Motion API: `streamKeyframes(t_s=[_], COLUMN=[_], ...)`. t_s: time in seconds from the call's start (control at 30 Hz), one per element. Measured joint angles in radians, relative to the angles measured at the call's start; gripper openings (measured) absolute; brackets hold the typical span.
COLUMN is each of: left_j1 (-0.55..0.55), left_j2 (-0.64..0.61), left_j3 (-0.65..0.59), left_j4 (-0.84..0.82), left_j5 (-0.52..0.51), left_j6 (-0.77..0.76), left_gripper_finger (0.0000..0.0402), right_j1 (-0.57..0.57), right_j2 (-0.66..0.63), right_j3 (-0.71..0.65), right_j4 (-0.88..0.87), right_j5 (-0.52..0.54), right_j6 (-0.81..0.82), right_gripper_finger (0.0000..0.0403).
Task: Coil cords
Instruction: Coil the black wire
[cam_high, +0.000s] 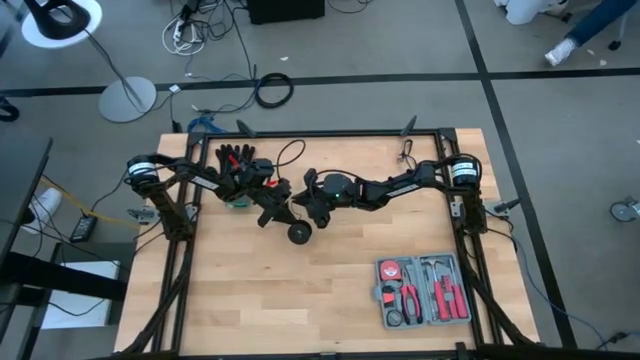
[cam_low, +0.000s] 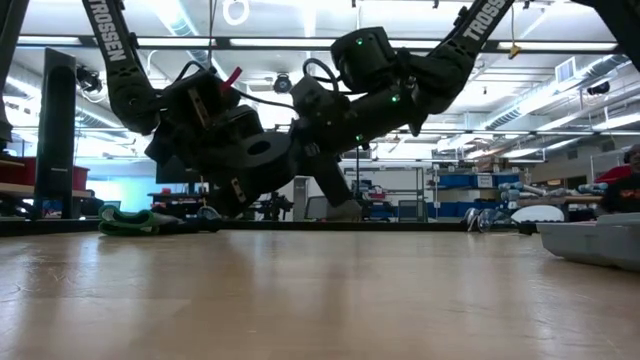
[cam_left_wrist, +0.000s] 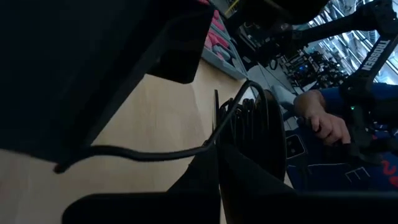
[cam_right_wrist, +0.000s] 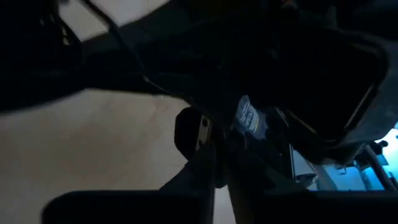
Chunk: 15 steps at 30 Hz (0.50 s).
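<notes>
High view: grippers mid-table (cam_high: 250, 300), toolkit (cam_high: 424, 292) near edge

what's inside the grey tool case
The tool case lies open: red-handled pliers, other red-handled tools, a round red tape measure. Smaller pieces can't be made out.

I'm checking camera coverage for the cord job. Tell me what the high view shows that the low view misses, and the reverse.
Only the high view shows the round black disc in front of the arms, the black glove, and the open tool case with red-handled pliers at the front right.

Only the low view shows the room beyond: shelving and ceiling lights.

Both show the left gripper and right gripper meeting over the wooden table.
</notes>
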Motion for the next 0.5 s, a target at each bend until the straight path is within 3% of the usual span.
streamKeyframes(t_s=[0.2, 0.5], left_j1=[0.0, 0.0], left_j2=[0.0, 0.0], left_j3=[0.0, 0.0], left_j4=[0.001, -0.001], left_j5=[-0.011, -0.038], left_j6=[0.004, 0.005], left_gripper_finger=[0.0, 0.0], right_j1=[0.0, -0.002], right_j2=[0.0, 0.0], right_j3=[0.0, 0.0], right_j4=[-0.01, -0.031], right_j5=[-0.045, -0.047], right_j6=[0.036, 0.081], right_gripper_finger=[0.0006, 0.0003])
